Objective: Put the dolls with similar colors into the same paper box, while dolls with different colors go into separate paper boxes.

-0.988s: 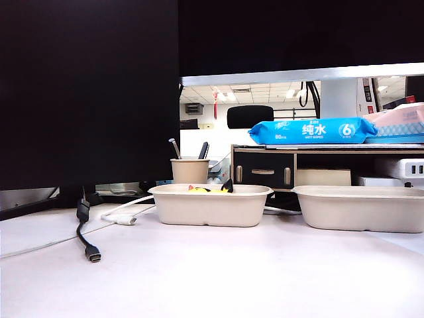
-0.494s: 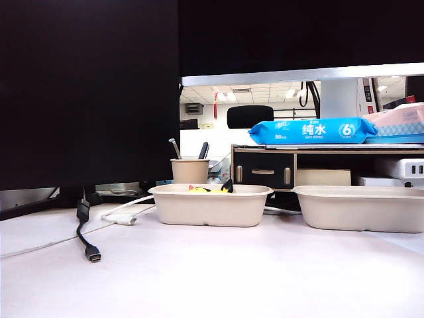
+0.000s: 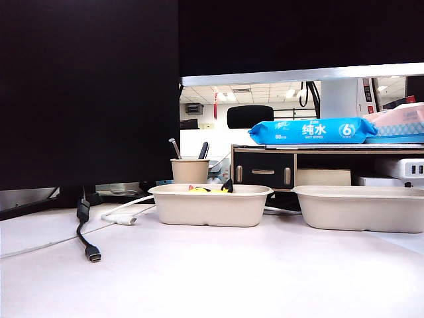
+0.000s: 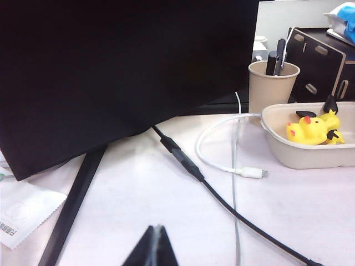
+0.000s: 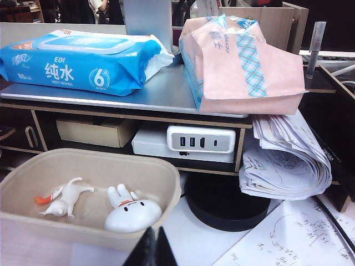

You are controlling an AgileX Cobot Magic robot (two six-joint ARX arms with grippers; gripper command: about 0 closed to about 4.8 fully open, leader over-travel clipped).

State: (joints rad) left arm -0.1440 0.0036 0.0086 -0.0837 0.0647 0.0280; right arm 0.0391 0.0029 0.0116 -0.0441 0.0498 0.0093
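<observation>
The 2 yellow ducks (image 4: 312, 127) lie in the left tray (image 4: 299, 157), the 2 white dolls (image 5: 132, 213) in the right tray (image 5: 33, 173), both well ahead of the clenched, empty left gripper (image 4: 156, 243) and right gripper (image 5: 152, 244). The white table (image 3: 218, 271) fronts a cluttered office desk.

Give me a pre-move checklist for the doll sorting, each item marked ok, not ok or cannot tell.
1. Yellow dolls together in the left paper box: ok.
2. White round-headed doll and small white doll together in the right paper box: ok.
3. No doll left on the table: ok, none shows in any view.
4. Left gripper shut with nothing held, above the table near the black cable: ok.
5. Right gripper shut with nothing held, at the right paper box's near rim: ok.
</observation>
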